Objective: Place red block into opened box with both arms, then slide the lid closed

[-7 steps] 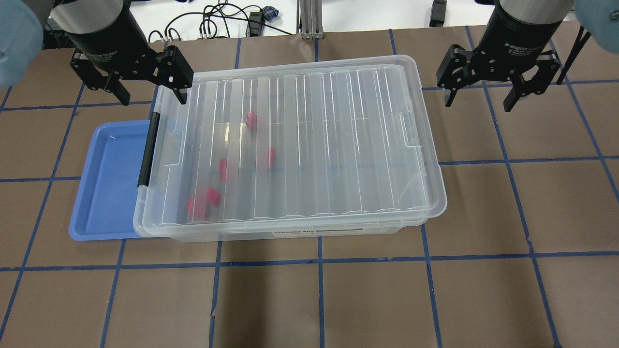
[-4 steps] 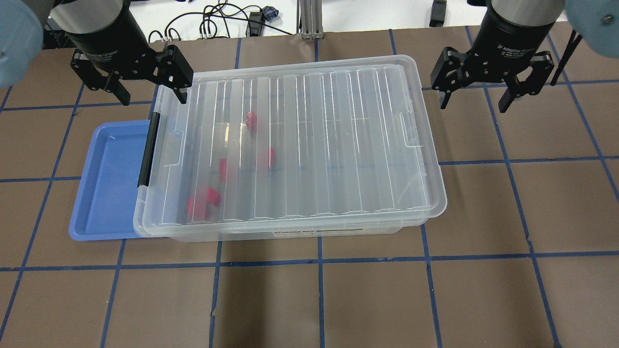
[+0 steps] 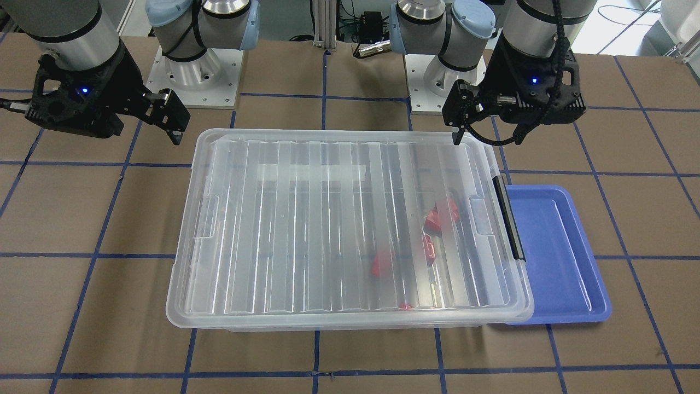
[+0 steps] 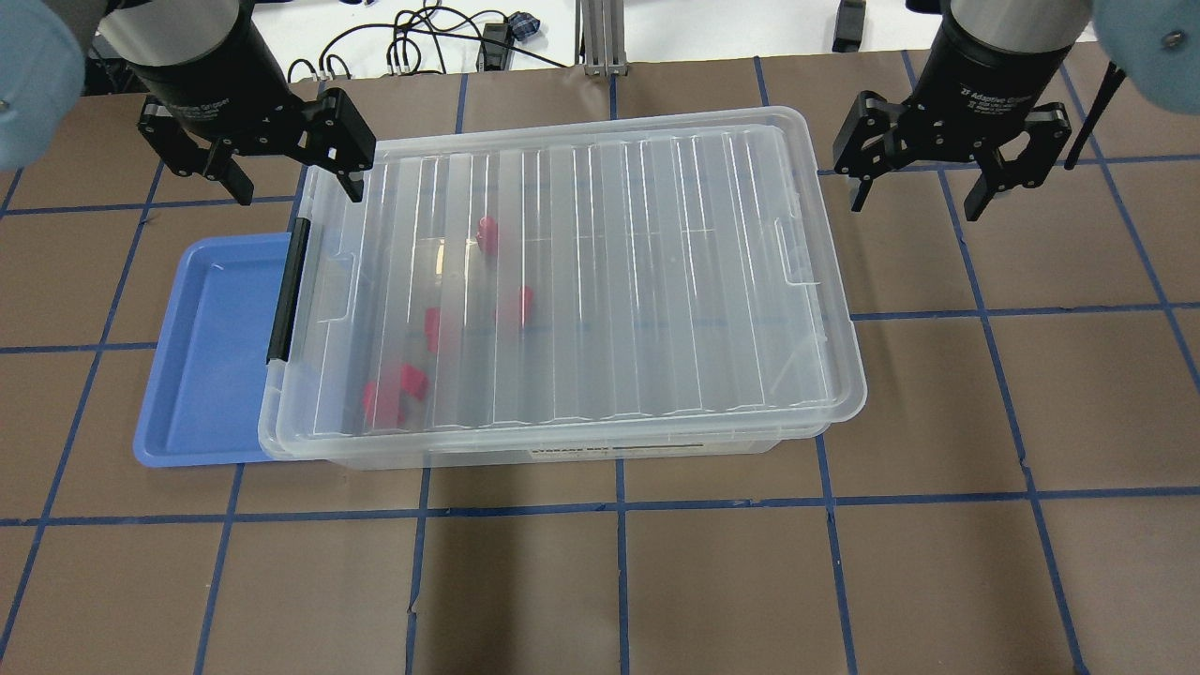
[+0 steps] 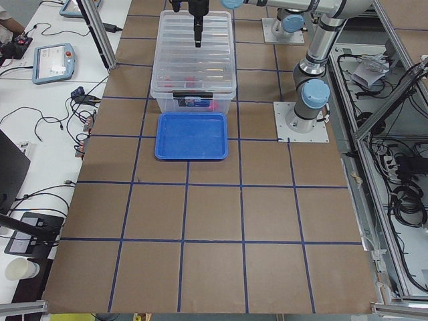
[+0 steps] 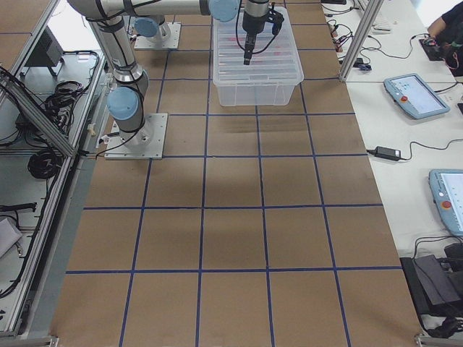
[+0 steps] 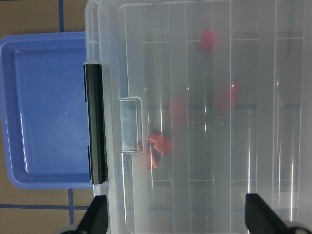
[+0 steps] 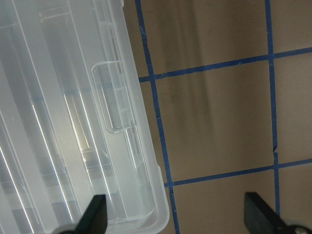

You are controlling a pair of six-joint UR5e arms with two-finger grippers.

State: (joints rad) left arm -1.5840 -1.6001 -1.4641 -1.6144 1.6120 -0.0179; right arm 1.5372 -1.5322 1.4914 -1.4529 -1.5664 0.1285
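The clear box (image 4: 562, 457) stands mid-table with its black handle (image 4: 286, 291) toward my left. The ribbed lid (image 4: 609, 281) lies flat on top and covers the box from end to end. Several red blocks (image 4: 487, 232) show through the lid in the handle-side half of the box, and again as red blocks (image 3: 383, 262) in the front-facing view. My left gripper (image 4: 297, 190) hovers open over the far corner at the handle end, with nothing in it. Beyond the opposite short end my right gripper (image 4: 915, 207) hangs open above bare table, also holding nothing.
A blue tray (image 4: 202, 356) lies against the handle end. Brown table with blue tape lines (image 4: 619, 506) stretches in front and to the right. Cables (image 4: 422, 42) lie past the far edge.
My right gripper has shifted a little to the left, toward the box. The left gripper, lid and blocks have not moved.
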